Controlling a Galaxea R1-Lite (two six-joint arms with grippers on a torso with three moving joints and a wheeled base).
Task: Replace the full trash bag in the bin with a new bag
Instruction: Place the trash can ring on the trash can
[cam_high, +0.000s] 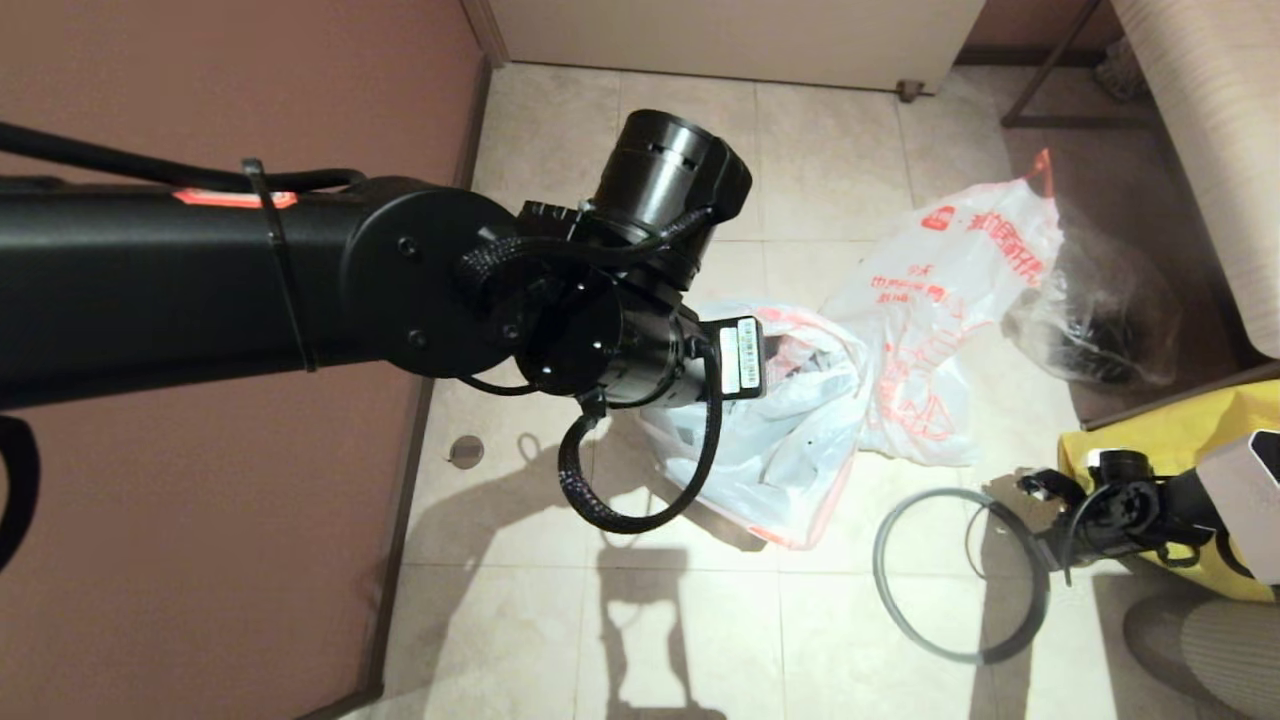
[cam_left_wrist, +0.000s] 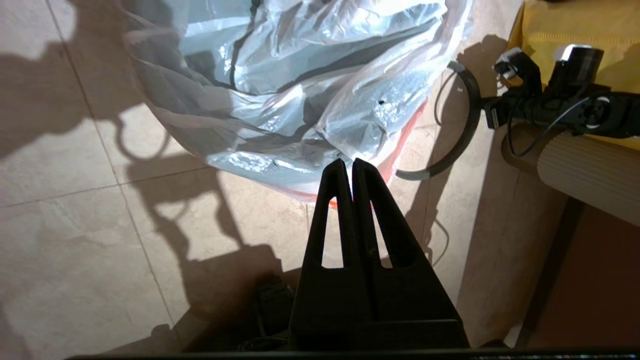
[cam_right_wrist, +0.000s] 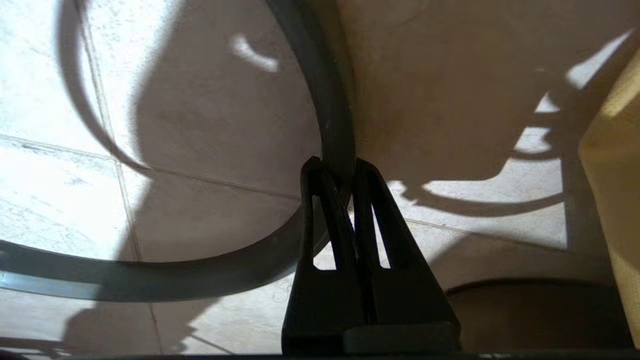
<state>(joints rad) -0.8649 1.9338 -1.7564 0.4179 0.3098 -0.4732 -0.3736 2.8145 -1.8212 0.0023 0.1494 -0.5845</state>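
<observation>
Pinching grey ring (cam_right_wrist: 330, 100), right gripper (cam_right_wrist: 334, 167)

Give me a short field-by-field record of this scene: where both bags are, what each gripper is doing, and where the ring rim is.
full trash bag: lumpy white bag on the tiled floor
left gripper: shut on nothing, above the full trash bag's red-edged plastic
new bag: flat printed bag lying on the floor beyond the full one
grey ring rim: off the bin, over the floor
right gripper: shut on the grey ring rim
bin body: not identifiable in any view
other: clear bag with dark contents, yellow bag on the right
</observation>
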